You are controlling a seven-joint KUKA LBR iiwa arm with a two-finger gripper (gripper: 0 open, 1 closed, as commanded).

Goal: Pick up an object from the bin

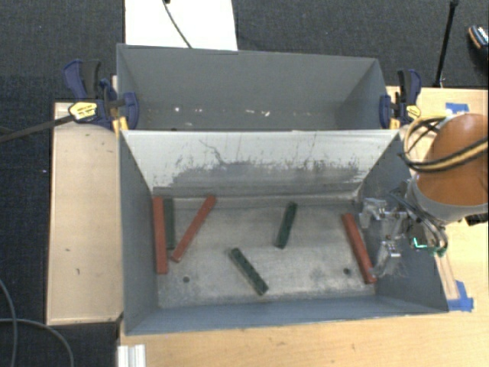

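Note:
My gripper (384,239) hangs at the bin's right side, just above and to the right of a red stick (357,247) that lies slanted along the foot of the right wall. Nothing shows between its fingers. A dark green stick (285,225) lies near the middle of the floor, well to the left of the gripper. Another dark green stick (249,271) lies slanted toward the front, left of centre.
At the left of the bin a red stick (160,234) lies along the wall with a dark green stick (170,224) beside it, and a second red stick (192,228) leans slanted next to them. The orange-covered arm stands over the right rim.

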